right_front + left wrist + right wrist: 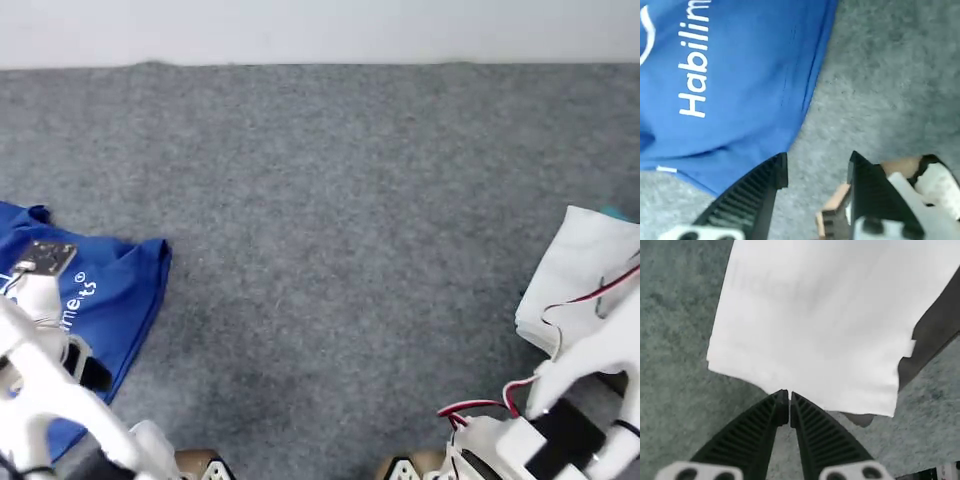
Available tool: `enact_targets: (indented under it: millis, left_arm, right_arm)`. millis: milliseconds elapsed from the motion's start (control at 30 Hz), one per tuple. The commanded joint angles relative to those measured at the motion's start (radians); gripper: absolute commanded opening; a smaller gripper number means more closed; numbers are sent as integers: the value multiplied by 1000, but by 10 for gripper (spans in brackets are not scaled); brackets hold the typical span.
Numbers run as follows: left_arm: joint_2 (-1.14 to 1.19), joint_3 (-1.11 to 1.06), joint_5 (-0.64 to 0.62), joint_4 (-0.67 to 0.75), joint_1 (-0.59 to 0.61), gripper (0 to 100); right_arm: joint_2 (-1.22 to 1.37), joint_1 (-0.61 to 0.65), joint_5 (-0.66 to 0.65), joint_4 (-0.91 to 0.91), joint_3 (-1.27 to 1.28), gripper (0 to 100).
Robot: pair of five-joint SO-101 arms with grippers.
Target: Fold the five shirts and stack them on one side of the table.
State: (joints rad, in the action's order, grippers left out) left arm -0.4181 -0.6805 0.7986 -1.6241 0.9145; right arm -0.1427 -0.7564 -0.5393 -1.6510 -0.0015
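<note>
A blue shirt with white lettering lay spread and unfolded at the left edge of the grey felt bench, partly running out of the high view. The left arm stood over its near part. The left end effector hung with its jaws well apart and nothing between them. One ribbed finger sat over the shirt's edge, while the other was above bare felt just beside the cloth. Well apart from it, at the bench's right edge, a folded white shirt rested in a neat rectangle, with a sliver of teal fabric peeping out at its far corner. In the right wrist view a dark layer showed beneath the white shirt's side. The right arm, trailing red and white wires, sat at the near side of that shirt. The right end effector had its jaws pressed together, tips touching, right at the white shirt's near hem. Whether any cloth was caught between the tips could not be told.
</note>
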Motion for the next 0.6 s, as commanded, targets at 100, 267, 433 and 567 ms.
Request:
enact_targets:
  millis: [100, 267, 433, 567]
  left_arm:
    - [241, 5, 87, 203, 21, 214]
    - [457, 5, 87, 384, 20, 214]
    - [617, 5, 84, 526, 20, 177]
    - [631, 5, 86, 537, -21, 9]
  right_arm:
    - [-53, 5, 9, -62, -20, 10]
    - [-93, 8, 9, -74, -20, 10]
    - [-176, 7, 9, -74, -20, 10]
    - [-239, 5, 9, -88, -18, 10]
